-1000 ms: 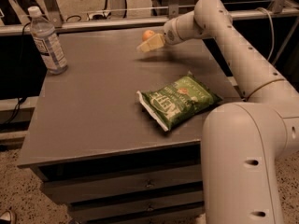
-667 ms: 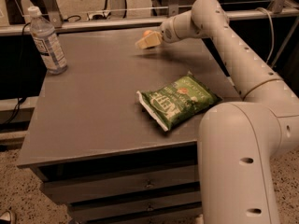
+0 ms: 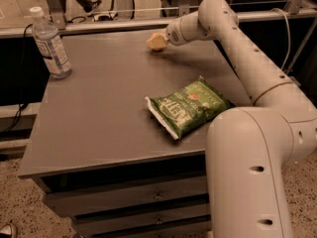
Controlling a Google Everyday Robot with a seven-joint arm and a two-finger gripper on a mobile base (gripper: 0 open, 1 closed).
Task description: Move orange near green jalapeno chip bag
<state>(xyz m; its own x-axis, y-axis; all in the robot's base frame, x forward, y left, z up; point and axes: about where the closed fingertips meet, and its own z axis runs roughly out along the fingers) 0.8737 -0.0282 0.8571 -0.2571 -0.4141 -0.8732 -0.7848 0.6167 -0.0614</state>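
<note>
Orange in view; gripper (image 3: 157,41) at counter's (image 3: 99,113) far edge, jaws' state we cannot tell; we advise a low approach to green jalapeno chip bag (image 3: 190,107).

My gripper (image 3: 157,41) hangs low over the far part of the table (image 3: 99,113), just short of the rail (image 3: 109,25) behind it, so I have little room beyond. From there to the chip bag (image 3: 190,108) I see an open stretch of table top. The water bottle (image 3: 49,43) stands upright at the far left corner, well apart. My own arm (image 3: 247,63) walls off the right side and crowds the bag's right end.
</note>
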